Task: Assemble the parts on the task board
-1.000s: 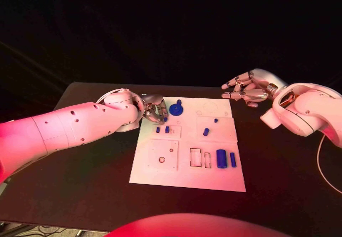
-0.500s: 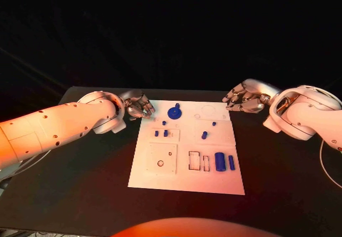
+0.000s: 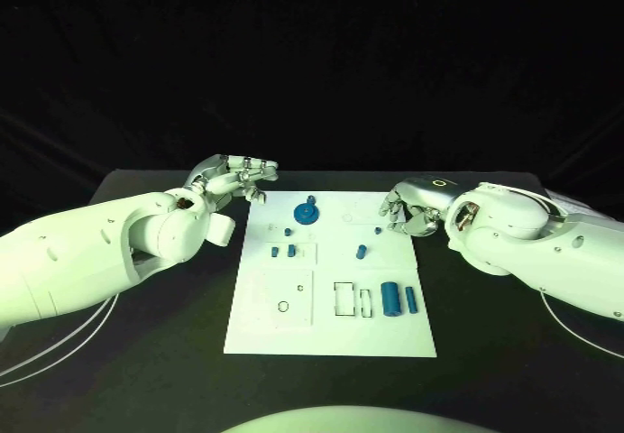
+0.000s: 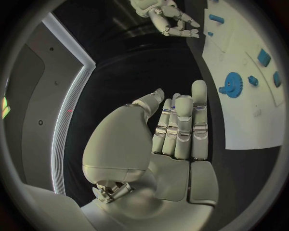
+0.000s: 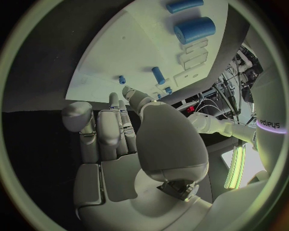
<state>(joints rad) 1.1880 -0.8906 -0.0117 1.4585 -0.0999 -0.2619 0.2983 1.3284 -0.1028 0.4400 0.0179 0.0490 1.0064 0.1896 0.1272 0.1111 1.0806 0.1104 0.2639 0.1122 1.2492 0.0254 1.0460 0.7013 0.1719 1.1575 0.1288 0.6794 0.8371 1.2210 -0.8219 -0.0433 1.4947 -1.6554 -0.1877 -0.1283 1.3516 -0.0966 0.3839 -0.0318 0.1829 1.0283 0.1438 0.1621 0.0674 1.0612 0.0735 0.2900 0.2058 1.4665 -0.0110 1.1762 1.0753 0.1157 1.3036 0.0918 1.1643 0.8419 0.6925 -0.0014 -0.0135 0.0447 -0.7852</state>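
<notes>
**Both hands empty beside the board, parts untouched**

Head view: white task board (image 3: 267, 336) flat in mid-table. Blue gear (image 3: 306, 213) near the far edge; small blue pegs (image 3: 282, 252) in the middle band; thick blue cylinder (image 3: 390, 294) with thin blue rod (image 3: 411, 300) just beside it toward the near right. Left hand (image 3: 238, 176) raised off the far left corner, fingers apart, holding nothing, apart from the gear. Right hand (image 3: 407, 215) low at the right edge, fingers curled loosely, nothing seen in them; how tightly closed, cannot tell here.

Left wrist view: left hand (image 4: 175, 130) part open, fingers partly bent side by side. Gear (image 4: 233, 85) beyond the fingertips, well apart, lying on the board (image 4: 241, 125).

Right wrist view: right hand (image 5: 120, 134) loosely curled, part open, palm bare. Cylinder (image 5: 194, 30) and rod (image 5: 185, 5) well beyond the fingertips; a small peg (image 5: 158, 75) nearer.

Handling, as judged: likely light, stiff, smooth plastic, prone to rolling or slipping. Best pinched across the cylinder's round sides at mid-length; gear by its raised hub or across the toothed rim.
</notes>
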